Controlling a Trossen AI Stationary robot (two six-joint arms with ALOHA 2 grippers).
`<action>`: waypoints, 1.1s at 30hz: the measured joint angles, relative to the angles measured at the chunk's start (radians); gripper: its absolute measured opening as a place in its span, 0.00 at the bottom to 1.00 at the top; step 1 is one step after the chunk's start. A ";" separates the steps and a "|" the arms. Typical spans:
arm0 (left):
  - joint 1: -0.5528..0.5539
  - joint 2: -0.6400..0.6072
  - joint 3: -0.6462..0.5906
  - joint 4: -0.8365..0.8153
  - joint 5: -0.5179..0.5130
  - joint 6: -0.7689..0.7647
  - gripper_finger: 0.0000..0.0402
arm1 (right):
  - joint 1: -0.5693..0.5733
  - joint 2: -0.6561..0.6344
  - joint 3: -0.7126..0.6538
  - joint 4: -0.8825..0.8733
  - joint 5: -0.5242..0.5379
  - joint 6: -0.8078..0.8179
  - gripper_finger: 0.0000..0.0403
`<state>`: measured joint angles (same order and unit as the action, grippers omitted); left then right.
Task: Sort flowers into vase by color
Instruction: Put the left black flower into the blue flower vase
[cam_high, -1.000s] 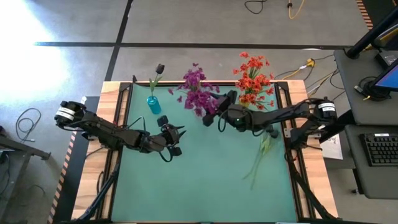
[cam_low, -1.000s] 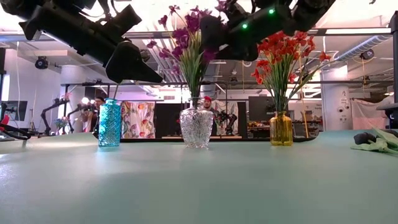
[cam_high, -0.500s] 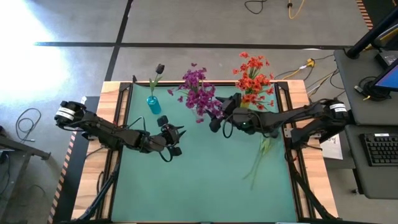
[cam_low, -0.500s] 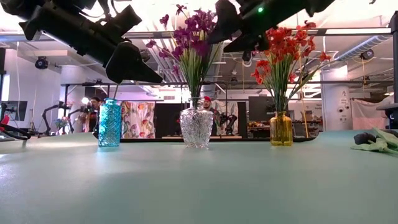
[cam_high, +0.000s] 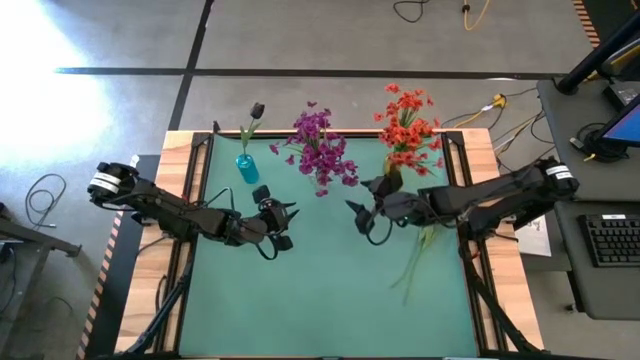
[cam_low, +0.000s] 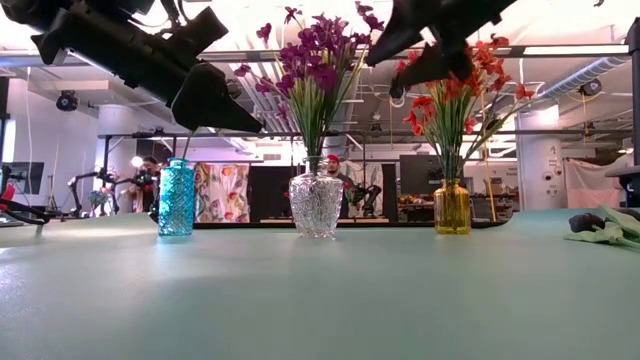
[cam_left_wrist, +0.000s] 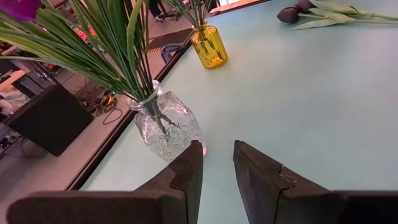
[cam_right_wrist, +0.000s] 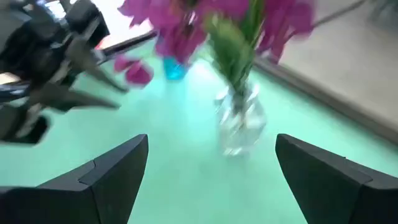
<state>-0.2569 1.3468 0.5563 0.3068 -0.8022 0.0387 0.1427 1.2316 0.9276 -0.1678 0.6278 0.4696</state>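
Observation:
Three vases stand along the table's far edge. The blue vase (cam_high: 246, 168) holds one dark bud (cam_high: 257, 109). The clear vase (cam_low: 316, 205) holds magenta flowers (cam_high: 321, 150), and the yellow vase (cam_low: 452, 207) holds orange-red flowers (cam_high: 406, 124). More stems (cam_high: 422, 248) with dark buds (cam_left_wrist: 289, 12) lie flat on the mat at the right. My right gripper (cam_high: 356, 214) hovers open and empty just near of the clear vase (cam_right_wrist: 239, 121). My left gripper (cam_high: 284, 226) hangs over the mat's left middle, its fingers a narrow gap apart (cam_left_wrist: 217, 165), holding nothing.
The green mat (cam_high: 320, 290) sits in a raised black frame (cam_high: 203, 170) with wooden borders. The two arms' grippers face each other over the mat's middle, a short way apart. Cables lie on the floor beyond the far edge, and a desk with a keyboard (cam_high: 610, 240) stands to the right.
My right gripper has drawn back from the magenta bunch, toward the table's near edge and to the right. The magenta flowers now stand free in the clear vase. My left arm has kept still.

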 joint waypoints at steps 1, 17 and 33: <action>0.000 0.000 0.000 0.000 0.000 0.000 0.19 | 0.007 -0.002 0.000 -0.023 -0.019 0.039 0.86; -0.010 0.000 0.025 0.004 0.113 -0.103 0.19 | 0.009 -0.007 0.000 -0.457 -0.513 0.486 0.83; -0.106 0.369 0.342 0.014 0.246 -0.199 0.19 | 0.321 -0.010 0.000 -0.640 -0.861 0.779 0.81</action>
<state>-0.3625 1.7155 0.8979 0.3206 -0.5564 -0.1605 0.4632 1.2213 0.9276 -0.8078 -0.2334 1.2487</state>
